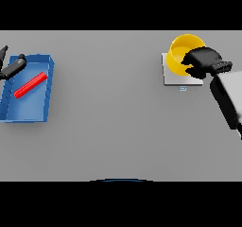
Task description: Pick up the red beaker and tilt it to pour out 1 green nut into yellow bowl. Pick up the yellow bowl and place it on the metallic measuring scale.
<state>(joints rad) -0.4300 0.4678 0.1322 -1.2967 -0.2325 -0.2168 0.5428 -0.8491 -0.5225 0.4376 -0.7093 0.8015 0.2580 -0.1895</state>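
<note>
Head view, entry by entry.

Yellow bowl (182,56): upper right of the frame, sitting on the metallic measuring scale (171,77), a pale square plate beneath it. I judge the placing step all but done; only the release seems left.

My right hand (202,62): upper right, at the bowl's right rim, my fingers (193,71) curled over the edge and holding the bowl. My forearm runs off toward the right edge of the frame.

Red beaker (30,85): left of the frame, lying on its side, slanted, inside the blue tray (47,98). It reads as a thin red bar from here.

Green nut: none visible, neither in the bowl nor on the grey surface (113,122). Whether the pour was made I cannot tell; the bowl's inside is partly covered by my hand.

My left hand (13,67): upper left edge, over the tray's corner, near the beaker but apart from it, holding nothing; fingers look straight and loose.

Writing: a small bluish mark sits at the scale's front edge, too small to read. No brands or labels elsewhere.
</note>
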